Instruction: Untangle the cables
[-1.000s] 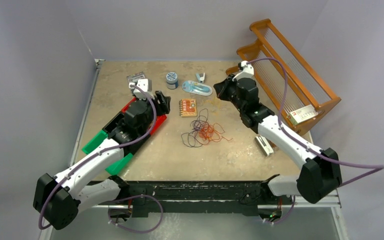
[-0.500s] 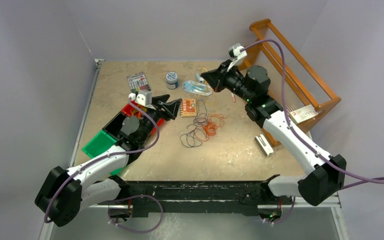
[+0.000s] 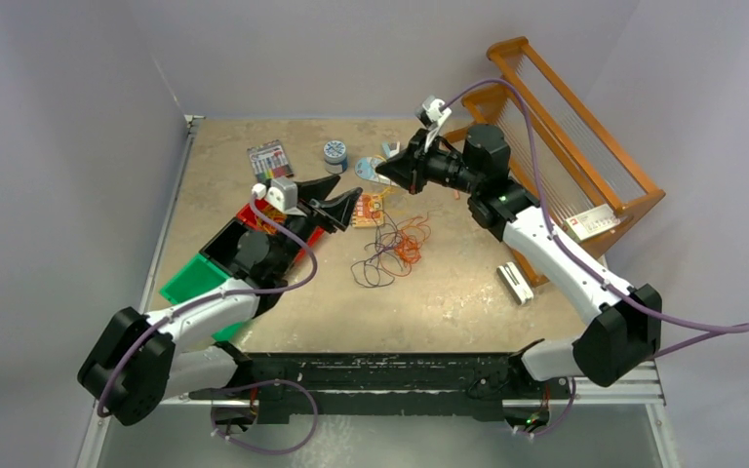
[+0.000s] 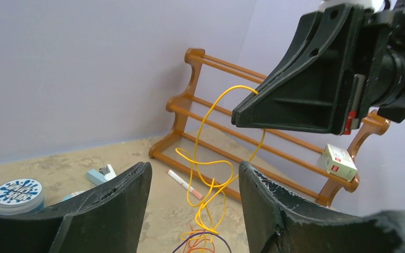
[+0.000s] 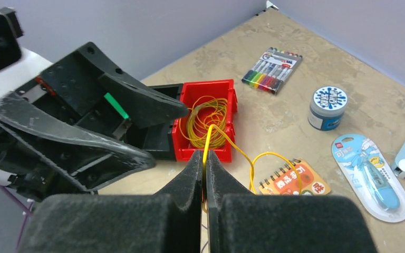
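The cables [image 3: 395, 249] lie as a loose tangle of purple, orange and yellow loops in the middle of the table. My right gripper [image 3: 386, 175] [image 5: 204, 156] is shut on a yellow cable [image 5: 207, 138] and holds it above the tangle. That strand [image 4: 206, 158] hangs down in loops to the tangle. My left gripper [image 3: 344, 200] [image 4: 195, 171] is open and empty, left of the strand and facing it. A coil of yellow cable [image 5: 211, 118] lies in a red bin [image 5: 209, 87].
A wooden rack [image 3: 566, 136] stands at the right with a white box [image 3: 593, 224] on it. A marker pack [image 3: 269, 158], jar [image 3: 335, 154], orange notebook [image 3: 369, 207] and blue packet [image 5: 369, 176] lie at the back. Green bins [image 3: 190, 278] sit under my left arm.
My right gripper has moved left and lifted a yellow strand out of the tangle. My left gripper has moved right toward the tangle and has stayed open.
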Controlling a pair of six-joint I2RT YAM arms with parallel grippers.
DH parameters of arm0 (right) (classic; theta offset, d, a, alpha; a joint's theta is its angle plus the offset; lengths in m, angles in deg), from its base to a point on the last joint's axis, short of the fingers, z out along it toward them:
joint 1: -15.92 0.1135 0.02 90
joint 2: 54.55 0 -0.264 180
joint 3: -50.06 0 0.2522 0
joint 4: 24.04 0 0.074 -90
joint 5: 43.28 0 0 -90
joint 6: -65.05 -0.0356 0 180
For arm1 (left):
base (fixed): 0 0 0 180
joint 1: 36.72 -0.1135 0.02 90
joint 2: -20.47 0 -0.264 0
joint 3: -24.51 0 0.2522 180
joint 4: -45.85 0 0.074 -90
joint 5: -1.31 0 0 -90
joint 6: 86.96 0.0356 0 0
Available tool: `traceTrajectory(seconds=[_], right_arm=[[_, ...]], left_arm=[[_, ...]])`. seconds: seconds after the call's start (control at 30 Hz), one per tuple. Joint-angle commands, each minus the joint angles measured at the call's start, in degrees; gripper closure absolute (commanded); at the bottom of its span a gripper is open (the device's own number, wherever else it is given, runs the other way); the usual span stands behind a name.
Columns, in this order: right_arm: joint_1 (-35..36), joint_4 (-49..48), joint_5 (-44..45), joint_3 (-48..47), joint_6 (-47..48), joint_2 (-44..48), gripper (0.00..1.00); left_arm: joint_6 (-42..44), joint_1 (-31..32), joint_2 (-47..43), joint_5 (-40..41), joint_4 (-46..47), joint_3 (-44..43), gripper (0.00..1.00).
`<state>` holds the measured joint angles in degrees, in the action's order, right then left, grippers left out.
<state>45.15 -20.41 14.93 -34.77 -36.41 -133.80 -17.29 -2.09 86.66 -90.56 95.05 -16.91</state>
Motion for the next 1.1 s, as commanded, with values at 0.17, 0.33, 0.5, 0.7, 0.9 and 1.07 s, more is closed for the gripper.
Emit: traceTrajectory(seconds=[0.17,0.33,0.5,0.7,0.9,1.07], right_arm=[[0.2,-1.4,-6.4,-4.9,-0.1,0.0,1.0],[0.4,-0.6,-7.3,-6.0,-0.2,-1.0,1.0],[0.8,-0.9,-8.4,-6.4,-1.1,-1.4,1.0],[1.6,-1.5,-9.8,-7.3,-2.5,-1.8,1.0],[2.3,-1.7,-11.1,-8.4,-4.1,-1.9,1.0],[2.5,-1.2,-10.9,-8.6,-4.3,-1.8,1.0]], left_arm=[[1.9,0.2,7.1,-3.4,11.5,-4.5,0.41],[2.0,0.1,10.0,-4.1,14.2,-7.5,0.41],[3.3,0.2,11.7,-3.7,14.5,-10.0,0.42],[4.8,0.2,16.1,-3.4,15.6,-12.9,0.48],[4.1,0.2,21.0,-3.3,19.6,-14.0,0.5],[2.9,0.1,23.1,-2.9,21.4,-15.0,0.53]])
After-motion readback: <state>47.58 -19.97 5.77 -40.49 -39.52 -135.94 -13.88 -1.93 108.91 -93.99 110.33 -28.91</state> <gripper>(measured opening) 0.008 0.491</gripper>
